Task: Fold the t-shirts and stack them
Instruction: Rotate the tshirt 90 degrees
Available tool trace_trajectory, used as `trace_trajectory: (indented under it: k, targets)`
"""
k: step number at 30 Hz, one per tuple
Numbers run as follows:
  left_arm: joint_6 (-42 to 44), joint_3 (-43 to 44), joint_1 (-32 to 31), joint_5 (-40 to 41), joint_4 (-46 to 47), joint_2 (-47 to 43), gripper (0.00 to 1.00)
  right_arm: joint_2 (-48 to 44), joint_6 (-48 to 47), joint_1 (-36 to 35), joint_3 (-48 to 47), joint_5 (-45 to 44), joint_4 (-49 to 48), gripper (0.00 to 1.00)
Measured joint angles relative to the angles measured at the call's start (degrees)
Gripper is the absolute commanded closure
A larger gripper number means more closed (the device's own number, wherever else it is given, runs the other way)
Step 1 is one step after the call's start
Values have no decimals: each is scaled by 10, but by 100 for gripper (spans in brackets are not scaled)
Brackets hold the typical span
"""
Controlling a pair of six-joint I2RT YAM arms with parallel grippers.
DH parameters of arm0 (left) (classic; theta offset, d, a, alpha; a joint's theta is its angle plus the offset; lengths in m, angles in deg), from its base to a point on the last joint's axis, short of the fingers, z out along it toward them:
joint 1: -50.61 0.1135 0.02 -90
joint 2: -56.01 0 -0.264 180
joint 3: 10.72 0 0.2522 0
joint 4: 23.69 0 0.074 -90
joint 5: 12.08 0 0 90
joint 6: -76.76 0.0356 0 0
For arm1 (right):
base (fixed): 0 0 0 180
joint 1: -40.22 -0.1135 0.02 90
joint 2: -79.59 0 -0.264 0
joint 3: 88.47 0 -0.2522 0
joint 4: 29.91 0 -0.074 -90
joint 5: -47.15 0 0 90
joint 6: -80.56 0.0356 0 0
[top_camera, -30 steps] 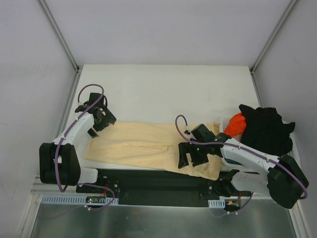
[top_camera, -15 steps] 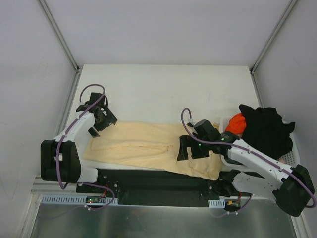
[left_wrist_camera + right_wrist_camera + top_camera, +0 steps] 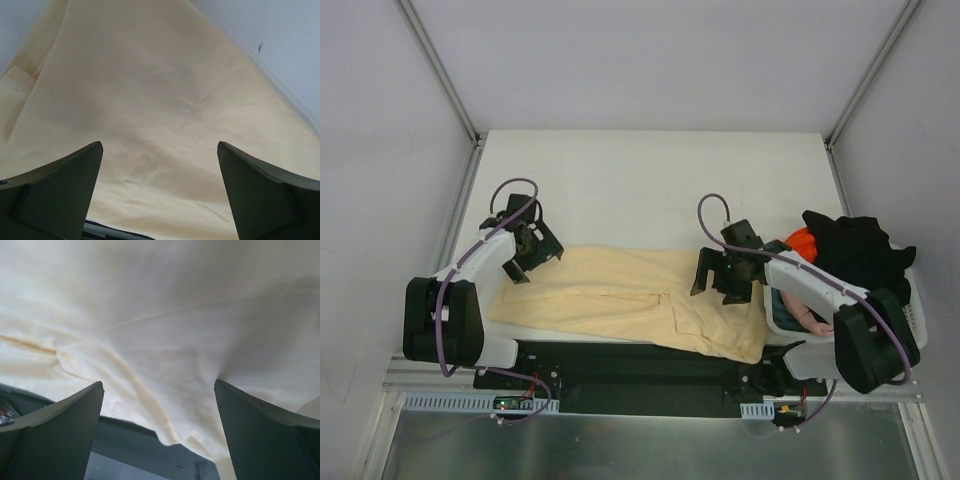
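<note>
While the table [image 3: 650,170] holds everything, your concern is the big pale yellow shirt [image 3: 610,290], lying flat along the near edge as a long band with its length running from left to right. To its right sits the white basket [image 3: 916,318] with a black shirt [image 3: 860,262] heaped on top, an orange shirt [image 3: 800,242] at its far-left corner and something pinkish [image 3: 810,318] lower inside; these look untouched, so I judge the task to be at its first shirt. Your left gripper [image 3: 533,262] hangs over the band's left end near the far edge, fingers spread wide and holding nothing. Your right gripper [image 3: 718,287] hangs over the right end, jaws equally wide apart and empty, cloth filling its wrist view directly beneath. Each arm is nearer its own end, so the likely next fold, across the length, asks you to drop straight down and pinch cloth below you.
</note>
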Motion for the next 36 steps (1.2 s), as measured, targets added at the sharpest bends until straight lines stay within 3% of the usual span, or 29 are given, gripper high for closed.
trace_trajectory:
  k: [6, 12, 19, 23, 26, 32, 36]
  targets:
    - [-4, -8, 0, 2, 15, 17, 1, 126, -2, 55, -62, 17, -1, 3]
    - [-23, -11, 0, 5, 19, 27, 1, 255, -5, 97, -193, 62, 6, 3]
    - [-38, -11, 0, -17, 37, 46, 1, 466, -28, 130, -490, 71, 54, 3]
    - [-43, -25, 0, -64, 47, 50, 1, 585, -38, 141, -687, 77, 90, 3]
    - [-42, -49, 0, -100, 57, 21, 1, 642, -43, 144, -783, 82, 116, 3]
    - [-43, -105, 0, -117, 21, -101, 1, 640, -67, 146, -795, 83, 141, 3]
    - [-44, -104, 0, -101, 2, -185, 1, 556, -104, 135, -712, 52, 149, 3]
